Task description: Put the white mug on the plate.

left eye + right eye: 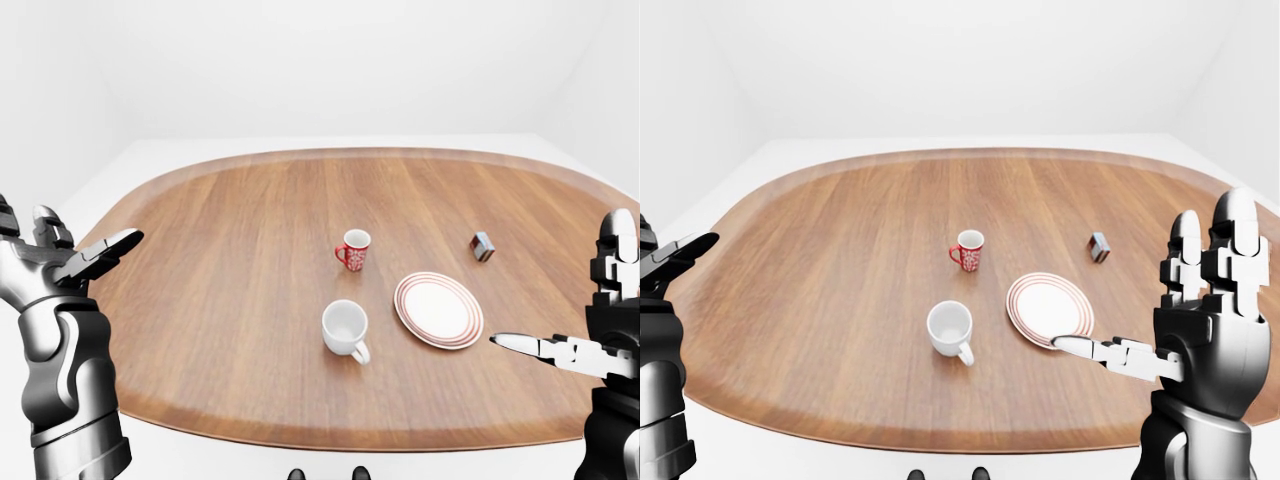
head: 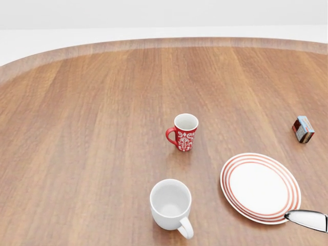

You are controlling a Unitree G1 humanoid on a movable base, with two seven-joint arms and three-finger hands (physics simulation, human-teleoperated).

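The white mug (image 2: 170, 206) stands upright on the wooden table (image 2: 77, 128), its handle turned toward the lower right of the head view. The white plate with red rings (image 2: 260, 187) lies flat to the mug's right, apart from it. My right hand (image 1: 1200, 300) is raised at the right edge of the right-eye view, fingers spread and open, thumb tip (image 2: 306, 219) just over the plate's lower right rim in the head view. My left hand (image 1: 70, 255) is held up at the far left of the left-eye view, open and holding nothing.
A red mug with a white pattern (image 2: 184, 131) stands above the white mug in the head view. A small red and blue box (image 2: 303, 129) sits at the right. The oval table's near rim (image 1: 330, 440) runs along the bottom of the eye views.
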